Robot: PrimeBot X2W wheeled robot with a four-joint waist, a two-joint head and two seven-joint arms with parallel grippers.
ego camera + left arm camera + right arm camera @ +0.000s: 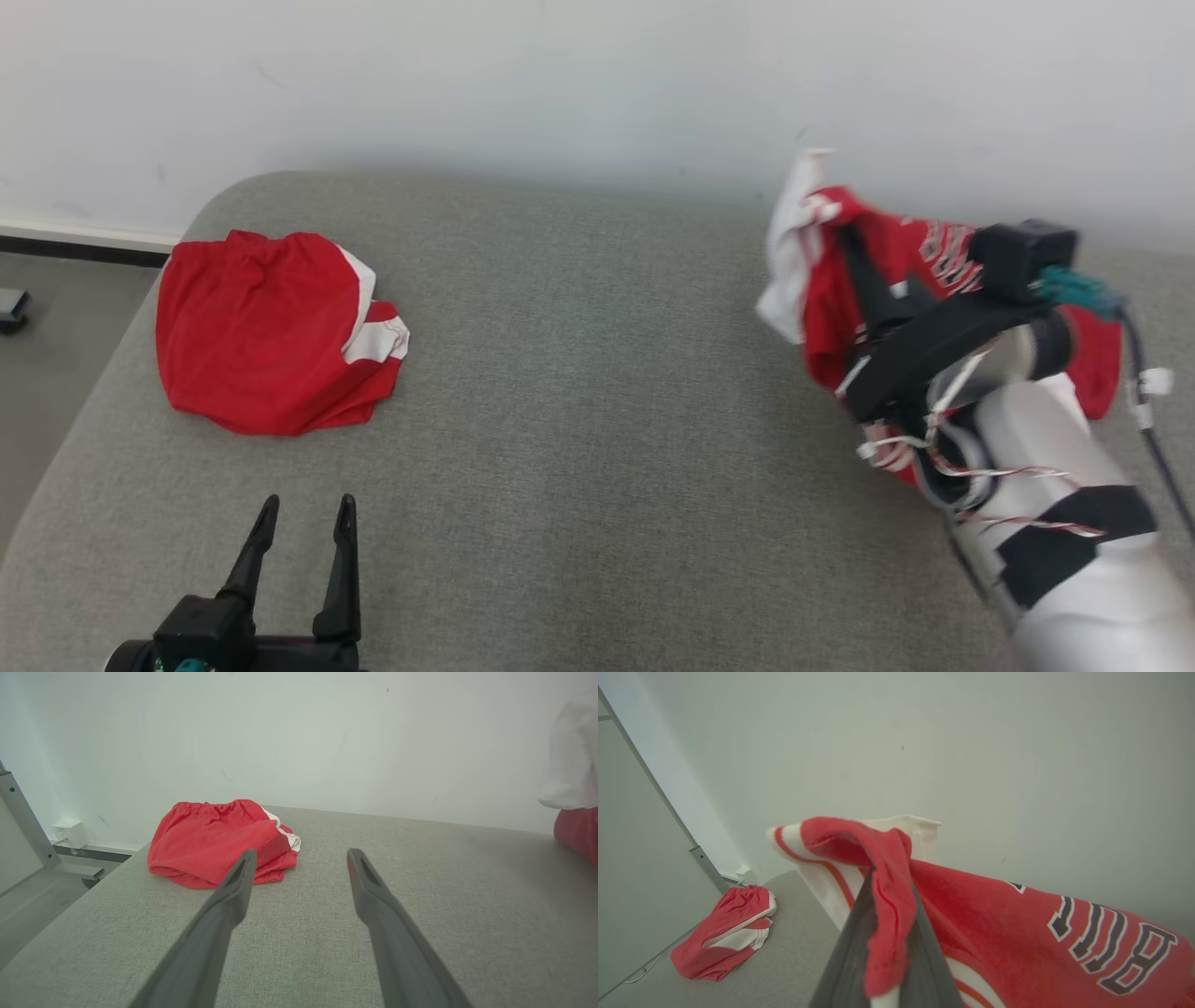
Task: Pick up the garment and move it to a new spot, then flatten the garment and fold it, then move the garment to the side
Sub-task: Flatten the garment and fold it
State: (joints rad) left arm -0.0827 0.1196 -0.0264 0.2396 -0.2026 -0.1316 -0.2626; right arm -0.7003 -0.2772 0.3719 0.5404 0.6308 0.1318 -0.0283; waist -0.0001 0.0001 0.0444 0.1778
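The jersey (1008, 933) bears dark, white-edged letters, seen tilted, seemingly "BUL"; further letters cannot be read.

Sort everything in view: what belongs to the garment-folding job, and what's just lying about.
Belongs to the job:
- red and white jersey, lifted off the surface
- right gripper, shut on the jersey
- left gripper, open, holding nothing

Just lying about:
- red shorts, loosely folded at the left
- white box low on the wall
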